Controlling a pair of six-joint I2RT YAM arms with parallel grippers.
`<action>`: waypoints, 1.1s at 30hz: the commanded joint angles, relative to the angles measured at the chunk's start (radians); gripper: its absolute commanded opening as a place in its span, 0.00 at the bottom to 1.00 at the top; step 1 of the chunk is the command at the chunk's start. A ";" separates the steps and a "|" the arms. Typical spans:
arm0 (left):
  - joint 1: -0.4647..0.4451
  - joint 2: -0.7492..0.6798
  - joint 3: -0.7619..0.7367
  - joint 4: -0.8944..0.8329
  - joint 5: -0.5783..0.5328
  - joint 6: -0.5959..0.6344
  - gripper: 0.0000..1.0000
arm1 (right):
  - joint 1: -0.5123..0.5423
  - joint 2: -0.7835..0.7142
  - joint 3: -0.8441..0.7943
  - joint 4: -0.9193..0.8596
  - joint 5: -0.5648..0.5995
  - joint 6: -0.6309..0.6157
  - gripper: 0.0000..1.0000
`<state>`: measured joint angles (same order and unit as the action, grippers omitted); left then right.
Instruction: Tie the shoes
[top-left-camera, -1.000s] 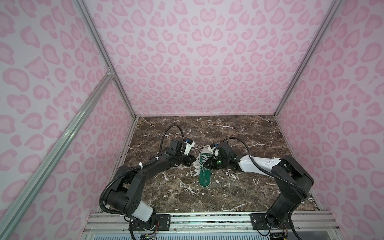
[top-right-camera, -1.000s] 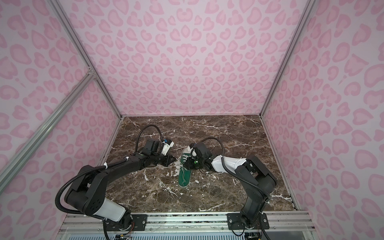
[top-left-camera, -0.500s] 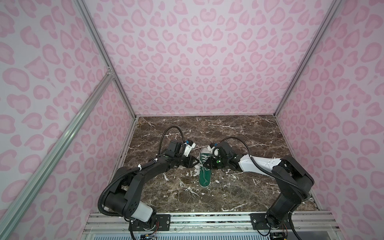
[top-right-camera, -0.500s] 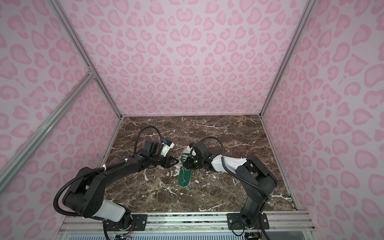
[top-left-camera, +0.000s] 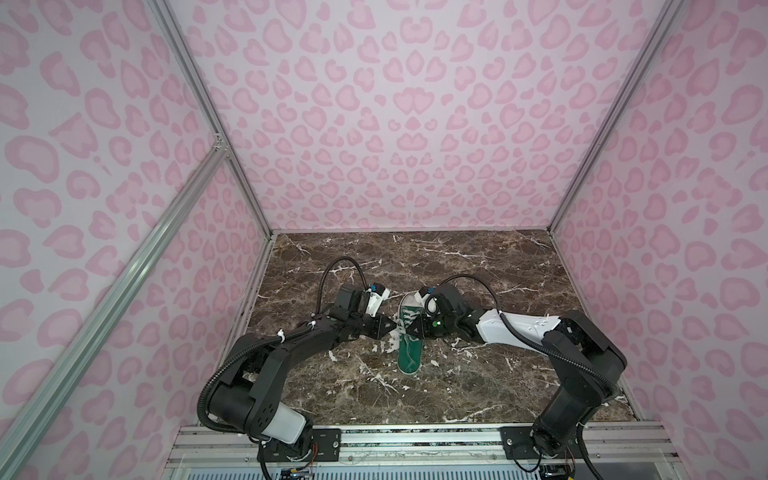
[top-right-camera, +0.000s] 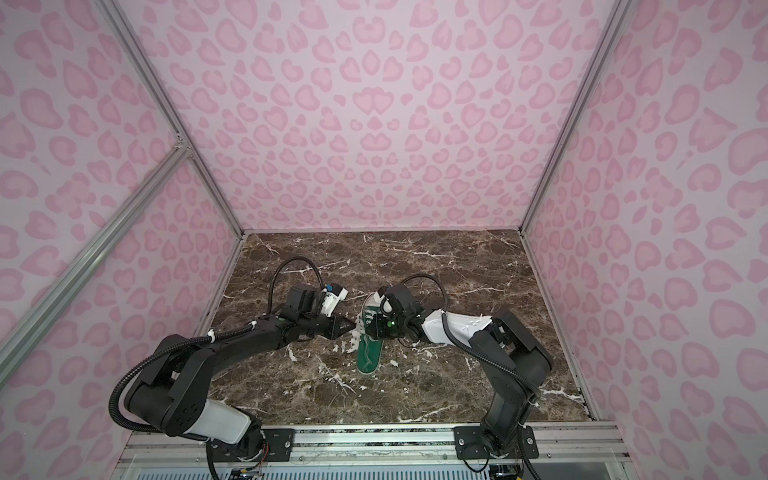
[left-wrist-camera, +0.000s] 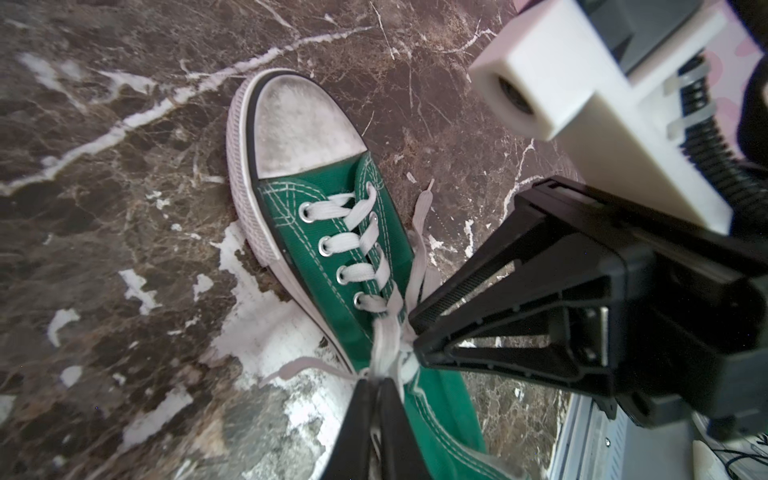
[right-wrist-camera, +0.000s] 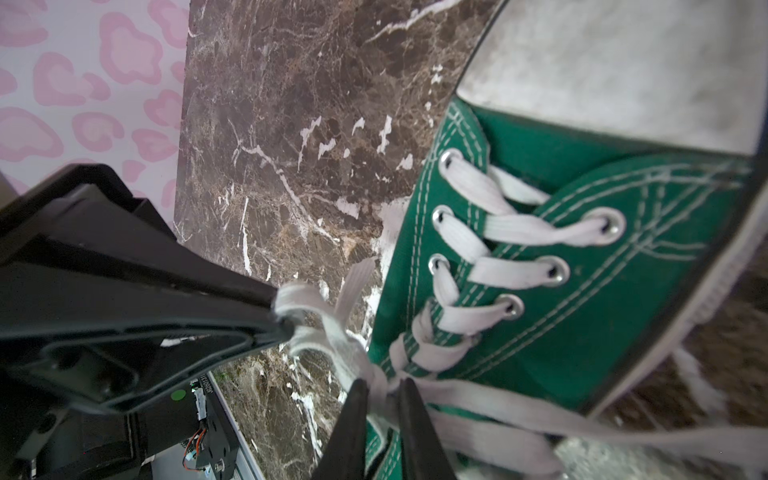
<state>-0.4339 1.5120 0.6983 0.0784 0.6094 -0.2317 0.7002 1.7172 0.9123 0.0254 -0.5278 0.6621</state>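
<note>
On the marble table (top-left-camera: 478, 386), one green shoe (top-left-camera: 409, 355); two pincers, left (left-wrist-camera: 376, 384) and right (right-wrist-camera: 380, 388), each pinch its laces (right-wrist-camera: 332, 332).

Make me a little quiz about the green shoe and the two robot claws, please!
1. True or false: the sneaker has a white toe cap.
2. What is the left gripper pinching? A) sole B) laces C) nothing
3. What sort of table does the shoe lie on?

Key: 1 true. 2 B; the right gripper pinches the laces too, close beside it. 3 dark brown marble with white veins.
</note>
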 joint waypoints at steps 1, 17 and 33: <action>0.001 -0.008 0.031 -0.025 -0.060 0.033 0.08 | 0.001 0.008 -0.006 -0.010 -0.003 -0.010 0.17; -0.002 -0.069 0.150 -0.322 -0.236 0.225 0.08 | 0.000 0.016 -0.006 -0.016 0.004 -0.015 0.17; 0.001 -0.055 -0.015 0.001 0.012 -0.028 0.52 | 0.001 0.012 -0.007 -0.013 -0.001 -0.018 0.17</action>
<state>-0.4351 1.4380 0.6842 -0.0040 0.5743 -0.2165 0.7002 1.7241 0.9123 0.0254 -0.5274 0.6586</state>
